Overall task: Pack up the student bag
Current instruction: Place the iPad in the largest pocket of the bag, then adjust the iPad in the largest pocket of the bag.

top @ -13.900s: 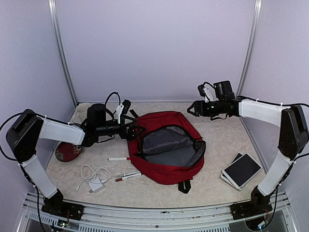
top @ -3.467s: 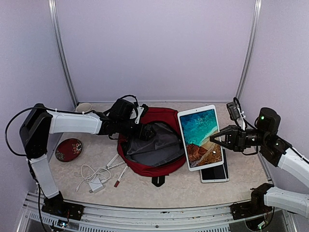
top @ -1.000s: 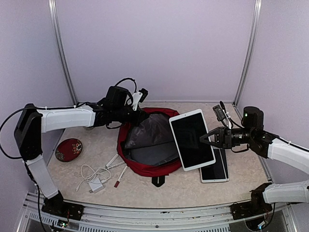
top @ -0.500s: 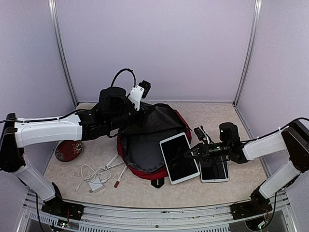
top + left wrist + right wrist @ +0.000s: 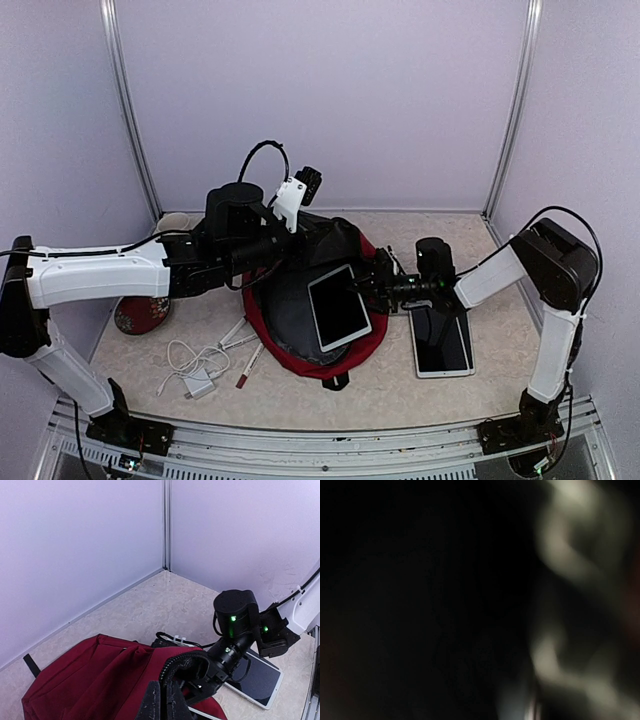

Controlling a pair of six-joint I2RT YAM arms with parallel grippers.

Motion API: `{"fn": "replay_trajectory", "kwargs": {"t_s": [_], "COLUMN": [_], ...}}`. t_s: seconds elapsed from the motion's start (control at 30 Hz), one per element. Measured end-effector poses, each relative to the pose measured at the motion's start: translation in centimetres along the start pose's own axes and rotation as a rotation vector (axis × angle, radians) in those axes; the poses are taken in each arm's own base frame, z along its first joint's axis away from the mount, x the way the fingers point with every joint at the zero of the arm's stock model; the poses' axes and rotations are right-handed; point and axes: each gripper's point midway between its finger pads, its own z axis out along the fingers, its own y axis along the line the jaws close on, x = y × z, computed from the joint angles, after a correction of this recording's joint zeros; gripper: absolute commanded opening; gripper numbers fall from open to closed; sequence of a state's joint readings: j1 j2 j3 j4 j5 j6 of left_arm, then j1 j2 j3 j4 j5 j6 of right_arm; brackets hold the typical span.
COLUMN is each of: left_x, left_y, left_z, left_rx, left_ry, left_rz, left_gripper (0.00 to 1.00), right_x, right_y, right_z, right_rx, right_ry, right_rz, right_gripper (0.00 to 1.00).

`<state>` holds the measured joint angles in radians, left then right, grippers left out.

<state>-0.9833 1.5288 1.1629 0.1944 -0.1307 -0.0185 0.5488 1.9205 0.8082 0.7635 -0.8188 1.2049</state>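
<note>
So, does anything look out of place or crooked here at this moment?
Yes. The white tablet lies tilted across the open mouth of the student bag, seemingly not slid fully inside. The left tool holds the bag's top flap up. The right wrist view is almost black and blurred, so it shows nothing useful.

No text, label, brand, number or sign is legible in any view. One tablet [image 5: 338, 307], just left of the right end effector [image 5: 372, 286], presents a dark screen. A second tablet [image 5: 440, 343], on the table [image 5: 500, 300] on the near side of that end effector, is equally dark. The pens [image 5: 245, 350] lie on the table, to the near side of the left end effector [image 5: 161, 694], and are too small for any marking to be read. The right wrist view is dark and blurred, and nothing is readable there.
</note>
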Motion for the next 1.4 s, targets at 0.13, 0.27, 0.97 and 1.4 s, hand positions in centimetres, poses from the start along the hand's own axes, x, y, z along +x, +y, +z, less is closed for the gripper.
{"fn": "replay_trajectory", "kwargs": {"t_s": [0.13, 0.27, 0.97, 1.4], "left_x": [0.0, 0.0, 0.4, 0.5], "left_y": [0.0, 0.2, 1.1, 1.0], "left_z": [0.0, 0.0, 0.1, 0.1], "left_rx": [-0.001, -0.005, -0.007, 0.010], "left_ry": [0.000, 0.001, 0.008, 0.012], "left_rz": [0.000, -0.001, -0.034, -0.034], "left_gripper": [0.00, 0.00, 0.00, 0.00], "right_x": [-2.2, -2.9, 10.4, 8.2], "right_y": [1.0, 0.3, -2.8, -5.3], "right_z": [1.6, 0.8, -2.9, 0.2], "right_rx": [0.054, 0.229, 0.635, 0.750], "right_ry": [-0.030, -0.075, 0.061, 0.068], "right_rz": [-0.086, -0.180, -0.341, -0.362], "right_gripper": [0.78, 0.79, 0.17, 0.06]}}
